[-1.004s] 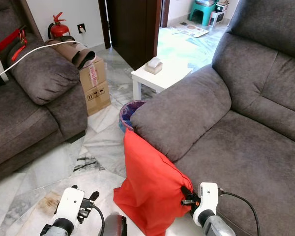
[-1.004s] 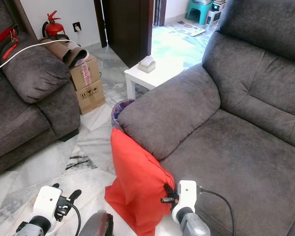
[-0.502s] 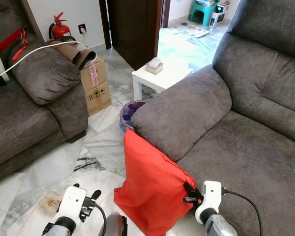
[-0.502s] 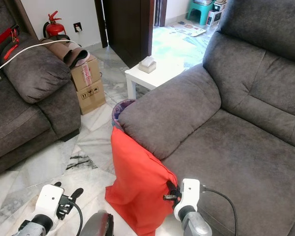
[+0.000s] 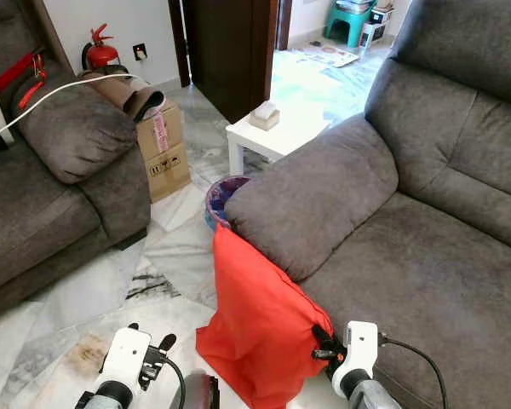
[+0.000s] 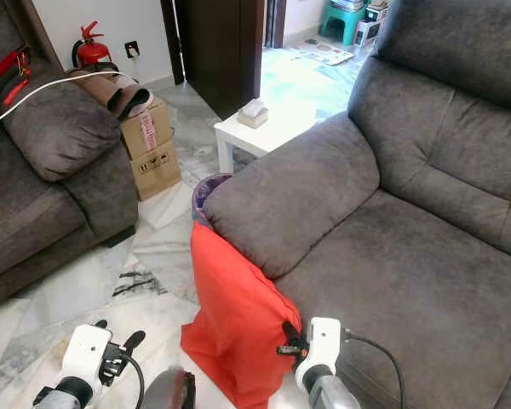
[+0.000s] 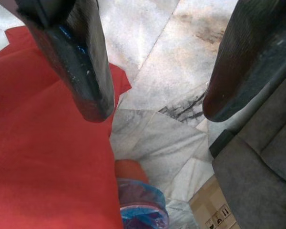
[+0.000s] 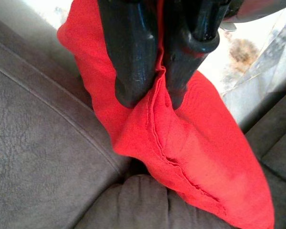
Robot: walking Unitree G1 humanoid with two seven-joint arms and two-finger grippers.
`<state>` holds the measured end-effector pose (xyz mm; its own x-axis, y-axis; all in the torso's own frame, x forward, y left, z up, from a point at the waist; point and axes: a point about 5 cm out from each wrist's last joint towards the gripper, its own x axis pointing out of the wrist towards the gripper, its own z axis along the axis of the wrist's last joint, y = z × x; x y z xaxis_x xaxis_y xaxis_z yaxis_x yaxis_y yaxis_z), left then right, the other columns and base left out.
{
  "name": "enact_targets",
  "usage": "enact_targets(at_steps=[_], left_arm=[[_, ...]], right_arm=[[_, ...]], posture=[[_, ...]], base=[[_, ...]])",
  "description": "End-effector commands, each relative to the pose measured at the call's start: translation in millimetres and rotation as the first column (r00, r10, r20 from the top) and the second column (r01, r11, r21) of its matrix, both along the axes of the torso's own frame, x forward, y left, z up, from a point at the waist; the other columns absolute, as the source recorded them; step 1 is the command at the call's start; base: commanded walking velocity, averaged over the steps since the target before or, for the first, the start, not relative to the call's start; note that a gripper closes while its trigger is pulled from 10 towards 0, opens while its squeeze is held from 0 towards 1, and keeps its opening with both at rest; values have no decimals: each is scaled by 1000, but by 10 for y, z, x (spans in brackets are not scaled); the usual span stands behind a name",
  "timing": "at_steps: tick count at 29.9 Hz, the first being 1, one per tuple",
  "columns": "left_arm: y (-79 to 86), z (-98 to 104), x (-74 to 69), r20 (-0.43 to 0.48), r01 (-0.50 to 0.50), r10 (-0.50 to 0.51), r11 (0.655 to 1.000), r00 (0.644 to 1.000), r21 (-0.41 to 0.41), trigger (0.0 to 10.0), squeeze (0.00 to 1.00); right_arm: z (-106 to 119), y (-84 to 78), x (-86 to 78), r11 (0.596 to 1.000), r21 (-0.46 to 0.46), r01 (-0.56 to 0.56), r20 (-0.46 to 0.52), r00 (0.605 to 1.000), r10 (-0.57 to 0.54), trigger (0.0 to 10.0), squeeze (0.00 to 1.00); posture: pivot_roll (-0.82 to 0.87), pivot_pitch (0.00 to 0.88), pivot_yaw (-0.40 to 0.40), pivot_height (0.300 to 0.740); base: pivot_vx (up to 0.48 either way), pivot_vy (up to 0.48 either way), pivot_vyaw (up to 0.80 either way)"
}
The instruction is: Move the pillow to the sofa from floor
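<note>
A red pillow [image 5: 257,328] stands on the marble floor and leans against the armrest of the grey sofa [image 5: 417,256]. My right gripper [image 8: 152,98] is shut on the pillow's seamed edge [image 8: 157,129], low at the side nearest the sofa seat; in the left eye view it sits at the pillow's right corner [image 5: 322,348]. My left gripper [image 7: 155,109] is open above the floor beside the pillow [image 7: 43,157], with nothing between its fingers.
A purple-rimmed bin [image 5: 224,191] stands behind the pillow by the armrest. Beyond it are a white side table [image 5: 277,135], a cardboard box [image 5: 164,153] and a second grey sofa [image 5: 51,179] on the left. Open marble floor [image 5: 166,256] lies between the sofas.
The view has shifted a little with the camera. My right gripper stays shut on the pillow's edge, and the pillow still leans on the armrest.
</note>
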<state>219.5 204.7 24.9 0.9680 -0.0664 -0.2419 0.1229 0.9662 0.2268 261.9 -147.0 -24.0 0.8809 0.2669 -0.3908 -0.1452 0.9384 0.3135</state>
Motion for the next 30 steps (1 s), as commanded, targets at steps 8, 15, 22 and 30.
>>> enact_targets(at_steps=[8, 15, 22, 30], left_arm=[[39, -44, -63, -27, -5, 5, 1000, 1000, 3, 10000, 0], [44, -31, -47, -24, 3, -3, 1000, 1000, 4, 10000, 0], [48, -27, -47, -24, 5, -5, 1000, 1000, 5, 10000, 0], [62, -25, -48, -25, 5, -5, 1000, 1000, 6, 10000, 0]], right_arm=[[-3, 15, -15, 1000, 11, -4, 6, 1000, 4, 10000, 0], [3, 30, -10, 1000, 18, -5, 10, 1000, 5, 10000, 0], [12, 21, -1, 1000, 20, -5, 15, 1000, 5, 10000, 0], [78, -57, 51, 1000, 23, 9, 62, 998, -10, 10000, 0]], posture=[[212, 139, 4, 740], [211, 136, 8, 740], [214, 134, 9, 740], [214, 132, 10, 740]], base=[[0, 0, 0], [0, 0, 0], [0, 0, 0], [0, 0, 0]])
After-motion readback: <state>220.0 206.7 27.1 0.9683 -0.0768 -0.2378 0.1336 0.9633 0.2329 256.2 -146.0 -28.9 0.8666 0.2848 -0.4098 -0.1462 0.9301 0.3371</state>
